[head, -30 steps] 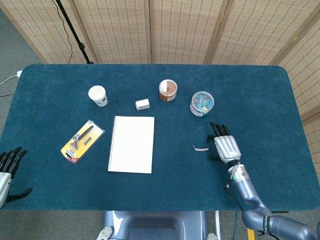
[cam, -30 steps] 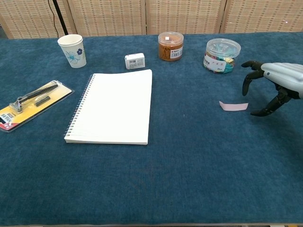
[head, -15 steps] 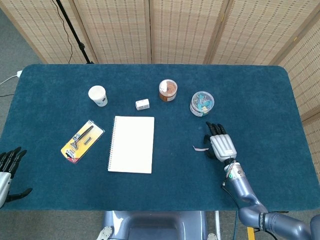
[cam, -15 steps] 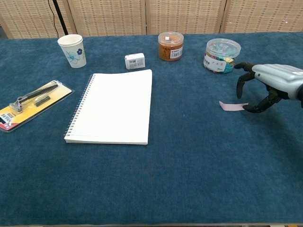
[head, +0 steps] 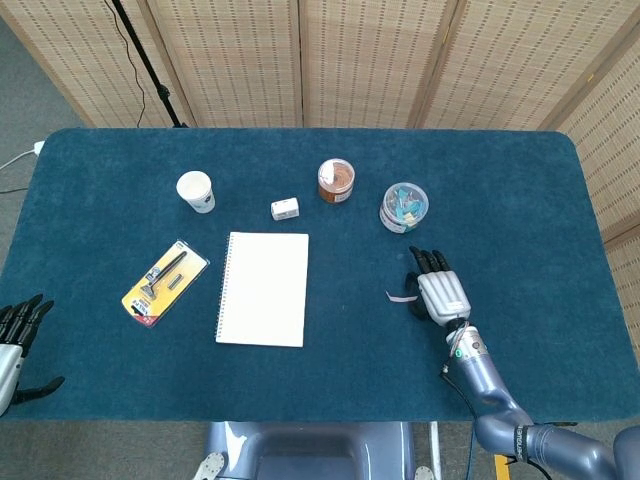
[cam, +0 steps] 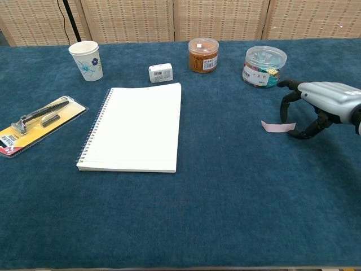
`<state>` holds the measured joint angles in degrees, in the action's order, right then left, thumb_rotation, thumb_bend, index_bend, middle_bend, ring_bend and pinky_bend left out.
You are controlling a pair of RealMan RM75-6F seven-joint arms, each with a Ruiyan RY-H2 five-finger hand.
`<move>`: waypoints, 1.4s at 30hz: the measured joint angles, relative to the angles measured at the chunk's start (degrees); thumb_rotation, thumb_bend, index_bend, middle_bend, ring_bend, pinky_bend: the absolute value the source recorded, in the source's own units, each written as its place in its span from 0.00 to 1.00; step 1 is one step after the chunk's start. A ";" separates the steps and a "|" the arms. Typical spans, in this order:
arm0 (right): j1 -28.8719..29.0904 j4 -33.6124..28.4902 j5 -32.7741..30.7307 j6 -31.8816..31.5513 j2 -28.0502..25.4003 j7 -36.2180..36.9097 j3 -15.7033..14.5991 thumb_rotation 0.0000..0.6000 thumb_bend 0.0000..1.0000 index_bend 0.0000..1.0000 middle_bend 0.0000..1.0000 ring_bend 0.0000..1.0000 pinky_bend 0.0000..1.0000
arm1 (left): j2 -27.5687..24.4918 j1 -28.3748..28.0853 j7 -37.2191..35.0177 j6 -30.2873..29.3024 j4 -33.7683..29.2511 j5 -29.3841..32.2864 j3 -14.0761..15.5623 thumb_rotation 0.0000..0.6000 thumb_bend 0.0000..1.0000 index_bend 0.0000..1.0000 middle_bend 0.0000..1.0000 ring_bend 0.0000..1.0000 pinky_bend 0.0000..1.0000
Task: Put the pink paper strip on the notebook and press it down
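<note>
My right robot hand (cam: 316,107) arches open over the pink paper strip's (cam: 277,126) end, w/ fingers either side to pinch it off the worktop (cam: 225,197); notebook (cam: 135,127) waits well left.

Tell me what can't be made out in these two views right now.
- Whether the right hand already touches the pink paper strip: in the head view the hand covers the strip's right end; in the chest view its dark fingers arch over that end.
- The left hand: cut off by the head view's left edge, absent from the chest view.
- Label text on the small white box and both jars: too small.
</note>
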<state>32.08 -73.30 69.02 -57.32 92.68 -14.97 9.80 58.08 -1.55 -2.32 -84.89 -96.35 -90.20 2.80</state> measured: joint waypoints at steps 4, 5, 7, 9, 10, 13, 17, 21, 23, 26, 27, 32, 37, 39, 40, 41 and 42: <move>0.20 0.58 0.22 -0.18 0.49 0.27 -0.08 1.00 0.40 0.50 0.00 0.00 0.00 | -0.08 -0.04 -0.17 0.11 -0.01 0.11 -0.02 1.00 0.00 0.00 0.00 0.00 0.00; 0.24 0.64 0.29 -0.23 0.54 0.32 -0.08 1.00 0.41 0.50 0.00 0.00 0.00 | -0.10 -0.04 -0.18 0.11 -0.01 0.12 -0.03 1.00 0.00 0.00 0.00 0.00 0.00; 0.30 0.66 0.47 -0.32 0.57 0.49 -0.11 1.00 0.41 0.51 0.00 0.00 0.00 | -0.13 -0.05 -0.27 0.14 -0.01 0.20 -0.05 1.00 0.00 0.00 0.00 0.00 0.00; 0.34 0.63 0.62 -0.44 0.57 0.67 -0.14 1.00 0.42 0.52 0.00 0.00 0.00 | -0.16 -0.07 -0.34 0.20 -0.01 0.25 -0.06 1.00 0.00 0.00 0.00 0.00 0.00; 0.37 0.65 0.64 -0.48 0.59 0.66 -0.16 1.00 0.42 0.53 0.00 0.00 0.00 | -0.18 -0.08 -0.34 0.25 -0.01 0.28 -0.06 1.00 0.00 0.00 0.00 0.00 0.00; 0.45 0.94 0.45 -0.24 0.78 0.50 -0.30 1.00 0.42 0.54 0.00 0.00 0.00 | -0.16 -0.11 -0.19 0.37 -0.05 0.32 -0.03 1.00 0.00 0.00 0.00 0.00 0.00; 0.57 1.37 0.27 0.24 1.00 0.62 -0.53 1.00 0.43 0.55 0.00 0.00 0.00 | -0.17 -0.05 -0.25 0.26 -0.10 0.31 -0.03 1.00 0.00 0.00 0.00 0.00 0.00; 0.61 1.40 0.59 0.01 0.93 1.16 -0.52 1.00 0.45 0.56 0.00 0.00 0.00 | -0.12 -0.05 -0.21 0.35 -0.08 0.53 -0.09 1.00 0.00 0.00 0.00 0.00 0.00; 0.63 1.36 0.71 -0.11 0.85 1.39 -0.47 1.00 0.46 0.57 0.00 0.00 0.00 | -0.09 -0.12 -0.06 0.53 -0.13 0.66 -0.12 1.00 0.00 0.00 0.00 0.00 0.00; 0.69 1.44 0.87 -0.14 0.77 1.54 -0.50 1.00 0.47 0.57 0.00 0.00 0.00 | -0.04 -0.17 0.26 0.64 -0.23 0.74 -0.15 1.00 0.00 0.00 0.00 0.00 0.00; 0.73 1.51 0.86 -0.02 0.77 1.57 -0.52 1.00 0.47 0.57 0.00 0.00 0.00 | -0.01 -0.18 0.37 0.67 -0.28 0.78 -0.16 1.00 0.00 0.00 0.00 0.00 0.00; 0.72 1.86 0.84 0.22 0.94 2.00 -0.76 1.00 0.47 0.58 0.00 0.00 0.00 | -0.10 -0.09 0.16 0.52 -0.35 0.92 -0.21 1.00 0.00 0.00 0.00 0.00 0.00; 0.65 1.27 1.68 -0.40 0.79 2.85 -0.80 1.00 0.48 0.59 0.00 0.00 0.00 | -0.19 -0.19 0.01 0.80 -0.38 1.10 -0.24 1.00 0.00 0.00 0.00 0.00 0.00; 0.72 0.23 2.58 -1.21 0.49 3.20 -0.64 1.00 0.48 0.59 0.00 0.00 0.00 | -0.19 -0.23 0.11 0.89 -0.42 1.12 -0.24 1.00 0.00 0.00 0.00 0.00 0.00; 0.79 -0.37 3.00 -1.57 0.34 3.27 -0.53 1.00 0.49 0.59 0.00 0.00 0.00 | -0.17 -0.27 0.21 0.97 -0.44 1.15 -0.25 1.00 0.00 0.00 0.00 0.00 0.00; 0.92 -1.00 3.44 -1.96 0.18 3.26 -0.36 1.00 0.49 0.59 0.00 0.00 0.00 | -0.17 -0.30 0.29 1.04 -0.46 1.19 -0.26 1.00 0.00 0.00 0.00 0.00 0.00; 1.22 -1.84 4.01 -2.45 0.01 3.07 -0.06 1.00 0.49 0.59 0.00 0.00 0.00 | -0.16 -0.34 0.37 1.14 -0.48 1.24 -0.27 1.00 0.00 0.00 0.00 0.00 0.00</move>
<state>33.30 -75.15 73.02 -59.77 92.69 -11.90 9.73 57.92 -1.90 -1.95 -83.74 -96.83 -88.96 2.53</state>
